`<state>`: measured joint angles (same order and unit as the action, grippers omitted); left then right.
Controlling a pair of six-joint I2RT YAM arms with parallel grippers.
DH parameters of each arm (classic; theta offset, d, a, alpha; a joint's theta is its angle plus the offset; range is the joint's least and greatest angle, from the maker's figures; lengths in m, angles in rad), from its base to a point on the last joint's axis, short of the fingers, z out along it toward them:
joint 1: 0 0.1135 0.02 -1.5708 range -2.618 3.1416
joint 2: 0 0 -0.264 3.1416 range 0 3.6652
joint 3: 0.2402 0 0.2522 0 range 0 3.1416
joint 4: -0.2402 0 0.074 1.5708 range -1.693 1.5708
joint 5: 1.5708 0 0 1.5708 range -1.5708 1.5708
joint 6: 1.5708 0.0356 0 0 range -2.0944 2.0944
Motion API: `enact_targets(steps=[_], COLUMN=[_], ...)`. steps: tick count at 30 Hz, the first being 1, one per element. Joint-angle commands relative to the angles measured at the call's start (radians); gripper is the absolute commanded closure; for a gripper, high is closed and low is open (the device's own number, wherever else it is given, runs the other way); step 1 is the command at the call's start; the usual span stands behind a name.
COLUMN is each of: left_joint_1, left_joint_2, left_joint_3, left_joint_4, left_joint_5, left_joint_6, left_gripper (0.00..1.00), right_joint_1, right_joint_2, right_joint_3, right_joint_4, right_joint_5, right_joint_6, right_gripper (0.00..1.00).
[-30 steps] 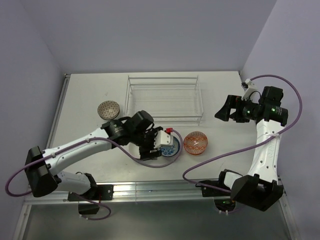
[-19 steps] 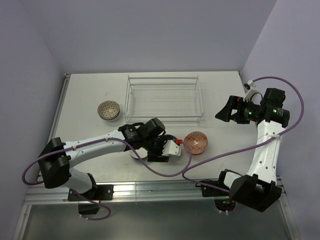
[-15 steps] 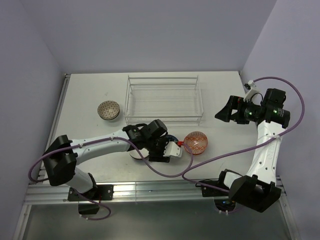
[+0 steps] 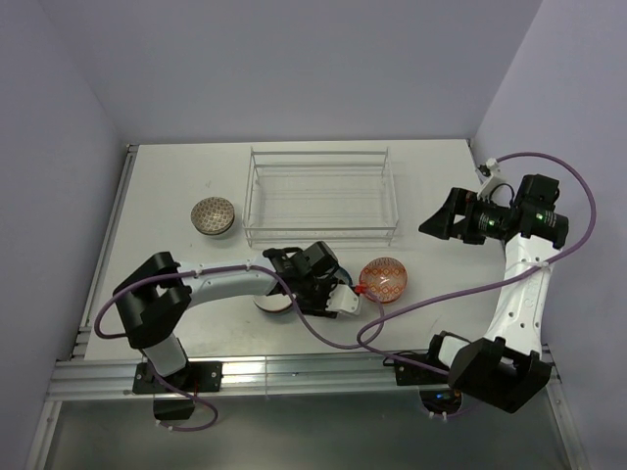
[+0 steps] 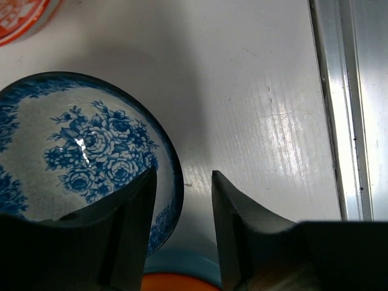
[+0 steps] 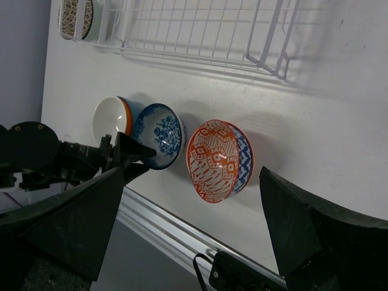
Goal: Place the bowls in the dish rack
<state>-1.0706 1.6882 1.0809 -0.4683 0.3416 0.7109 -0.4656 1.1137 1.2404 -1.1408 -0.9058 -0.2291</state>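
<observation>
My left gripper straddles the near rim of the blue-and-white bowl: one finger over its inside, the other outside, with a gap still showing on both sides of the rim. From above, the left gripper hides most of that bowl. The white bowl lies just left of it, the orange-red bowl just right. A grey-brown bowl sits left of the dish rack, which holds nothing. My right gripper hangs wide open above the table's right side, holding nothing.
The aluminium rail at the table's near edge runs close to the right of the left fingers. A purple cable loops over the table in front of the bowls. In the right wrist view the rack lies beyond the three bowls.
The left arm has swung right and lowered its gripper onto the blue-and-white bowl, and the jaws have narrowed around its rim. The right arm has barely moved.
</observation>
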Motion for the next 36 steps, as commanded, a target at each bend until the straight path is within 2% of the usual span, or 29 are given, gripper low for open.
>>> enact_targets(steps=[1, 8, 9, 12, 14, 22, 25, 30, 32, 33, 34, 36], left_joint_1=[-0.008, -0.012, -0.014, -0.022, -0.023, -0.04, -0.04, -0.037, -0.022, -0.012, -0.002, 0.043], left_joint_2=[0.036, 0.057, 0.05, 0.015, -0.007, -0.157, -0.232, -0.364, -0.398, -0.425, -0.438, -0.461], left_joint_3=[0.013, 0.01, 0.011, 0.016, 0.031, 0.123, 0.146, 0.189, 0.206, 0.214, 0.229, 0.246], left_joint_4=[0.028, 0.051, 0.048, 0.046, 0.039, -0.07, -0.081, -0.035, 0.0, 0.037, 0.054, 0.115], left_joint_5=[0.0, -0.006, -0.009, -0.012, -0.009, -0.004, -0.018, -0.073, -0.096, -0.098, -0.095, -0.098], left_joint_6=[0.03, 0.019, 0.021, 0.018, 0.012, -0.028, -0.054, -0.177, -0.226, -0.281, -0.307, -0.385], left_gripper=[0.55, 0.72, 0.79, 0.93, 0.97, 1.0, 1.0, 1.0, 1.0, 1.0, 1.0, 1.0], right_joint_1=[-0.008, -0.008, -0.008, -0.01, -0.01, -0.045, -0.061, -0.062, -0.061, -0.061, -0.059, -0.051], right_joint_2=[0.009, 0.031, 0.032, 0.026, 0.024, 0.055, 0.07, 0.061, 0.063, 0.063, 0.063, 0.075], right_joint_3=[0.017, 0.04, 0.047, 0.067, 0.09, 0.264, 0.316, 0.3, 0.28, 0.268, 0.239, 0.232], right_joint_4=[-0.014, -0.036, -0.037, -0.036, -0.033, -0.065, -0.031, 0.223, 0.407, 0.559, 0.638, 0.786], right_joint_5=[-0.036, -0.044, -0.044, -0.047, -0.065, -0.238, -0.297, -0.356, -0.386, -0.393, -0.4, -0.389], right_joint_6=[-0.018, -0.03, -0.032, -0.021, -0.015, 0.01, 0.071, 0.347, 0.532, 0.603, 0.74, 0.839], right_gripper=[0.0, 0.0, 0.0, 0.0, 0.0, 0.0, 0.01, 0.03, 0.04, 0.04, 0.02, 0.0])
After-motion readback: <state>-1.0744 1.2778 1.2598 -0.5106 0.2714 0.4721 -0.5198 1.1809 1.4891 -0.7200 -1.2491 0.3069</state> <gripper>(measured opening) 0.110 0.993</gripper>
